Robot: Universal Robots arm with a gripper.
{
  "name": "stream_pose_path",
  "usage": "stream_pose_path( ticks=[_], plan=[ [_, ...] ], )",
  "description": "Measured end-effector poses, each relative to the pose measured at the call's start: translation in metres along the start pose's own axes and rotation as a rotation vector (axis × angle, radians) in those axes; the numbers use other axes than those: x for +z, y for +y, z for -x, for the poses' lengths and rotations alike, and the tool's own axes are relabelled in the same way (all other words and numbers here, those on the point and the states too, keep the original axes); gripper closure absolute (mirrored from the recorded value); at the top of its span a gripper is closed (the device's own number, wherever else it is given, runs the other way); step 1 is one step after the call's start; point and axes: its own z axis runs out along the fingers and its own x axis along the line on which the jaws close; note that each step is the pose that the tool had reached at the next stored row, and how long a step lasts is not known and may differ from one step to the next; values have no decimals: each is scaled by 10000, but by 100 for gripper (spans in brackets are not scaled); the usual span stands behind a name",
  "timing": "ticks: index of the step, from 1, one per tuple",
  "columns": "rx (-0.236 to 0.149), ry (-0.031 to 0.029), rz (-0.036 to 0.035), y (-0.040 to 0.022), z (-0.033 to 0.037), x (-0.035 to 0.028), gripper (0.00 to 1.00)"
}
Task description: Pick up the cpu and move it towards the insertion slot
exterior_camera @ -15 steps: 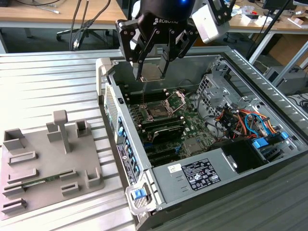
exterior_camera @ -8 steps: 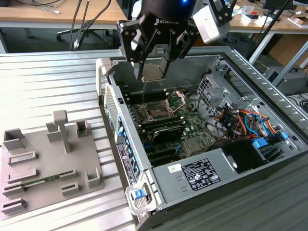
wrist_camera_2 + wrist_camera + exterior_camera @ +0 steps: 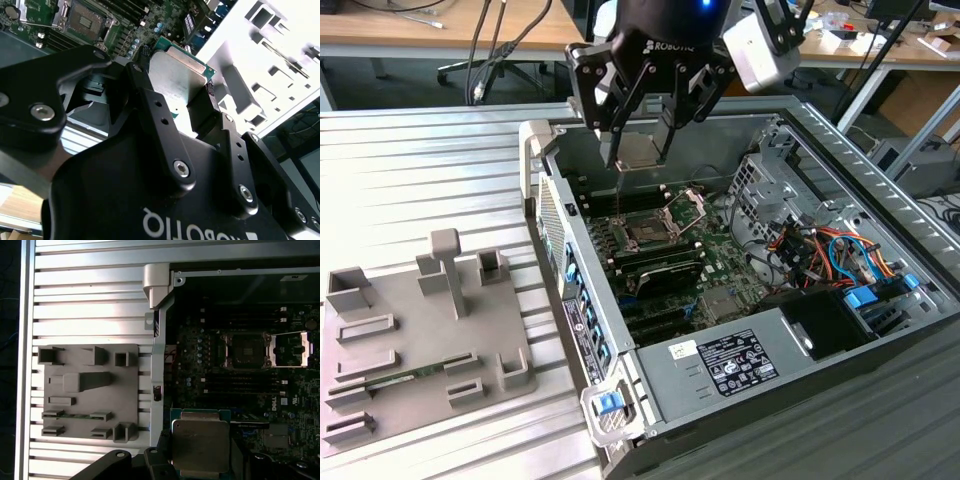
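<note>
The gripper [image 3: 642,150] hangs over the open computer case [image 3: 820,130], above the motherboard [image 3: 720,260] near the case's far wall. Its two black fingers [image 3: 202,112] are drawn in narrow and clamp the cpu [image 3: 641,152] by two opposite edges, so the chip rides clear of the board with nothing under it. In the second wrist view the cpu [image 3: 175,80] shows its silvery metal top between the pads, with a thin green border around it; in the first wrist view the same chip [image 3: 201,444] sits squarely between the fingers.

As a judgement, the cpu is light, stiff and thin, with smooth edges that could slip if the pinch loosens, and an underside too delicate to touch or scrape. An edge grip across the green substrate, as seen here, looks like the right hold.

The insertion slot [image 3: 649,231] lies on the motherboard below and slightly nearer the case's front than the gripper, well apart from the chip in height. Its hinged retention bracket [image 3: 688,206] stands raised on the exterior view's right side of the socket, leaving the dark square open. Outside the case, on the ribbed table [image 3: 420,160], rests the grey tray [image 3: 430,340].
</note>
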Motion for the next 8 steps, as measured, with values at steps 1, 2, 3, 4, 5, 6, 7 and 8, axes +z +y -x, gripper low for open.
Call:
stream_pose_path(
  ticks=[1,2,3,4,5,6,7,8],
  plan=[
    [0,0,0,0,3,1,45],
    [0,0,0,0,5,2,45],
    [0,0,0,0,7,3,45],
    [0,0,-1,0,10,4,45],
    [0,0,0,0,11,5,45],
    [0,0,-1,0,14,7,45],
    [0,0,-1,-1,17,8,45],
    [0,0,-1,-1,19,8,45]
  ],
)
